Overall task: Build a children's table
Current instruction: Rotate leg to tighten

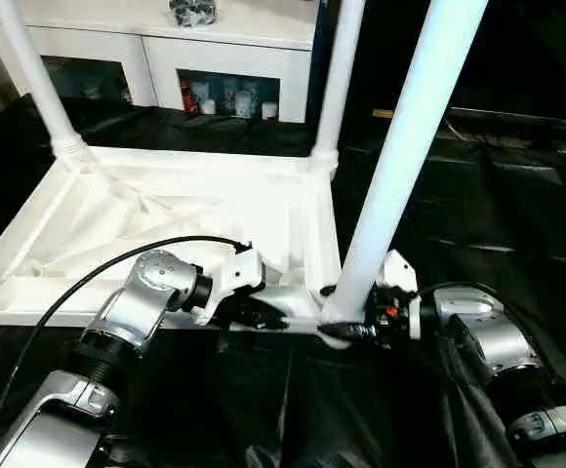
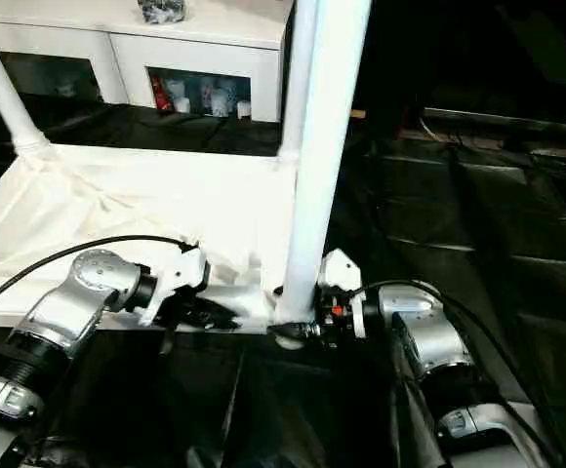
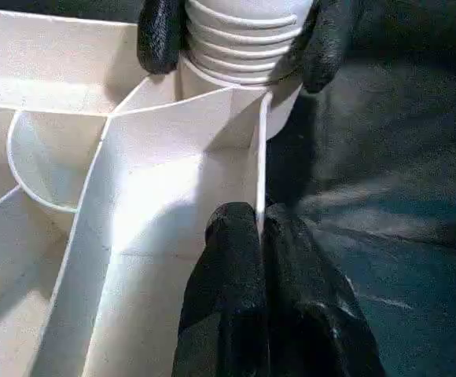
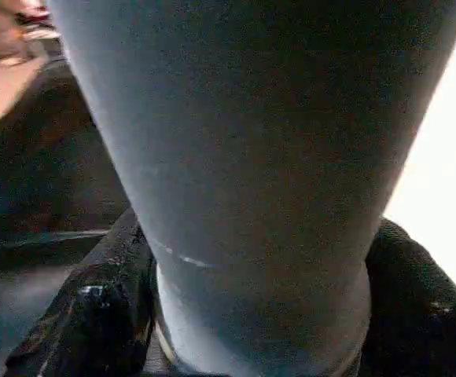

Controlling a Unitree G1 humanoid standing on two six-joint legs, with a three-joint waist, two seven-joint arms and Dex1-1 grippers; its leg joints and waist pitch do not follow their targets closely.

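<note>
White leg [image 1: 410,146] gripped by right fingers [image 4: 94,314]; left fingers [image 3: 236,298] pinch tabletop rim [image 3: 261,173]

The place looks like a room of a home, used for robot work. A white cabinet [image 1: 215,58] with glass doors stands at the back, with small jars and cups inside. A black sheet [image 1: 478,195] covers the whole ground around.

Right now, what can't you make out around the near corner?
- Socket seating: the right claw wraps the leg base, hiding the joint.
- Leg top: cut off by the upper edge in both eye views.
- Part of the near rim of the top: behind the left forearm.
- Cabinet contents: too small.
</note>
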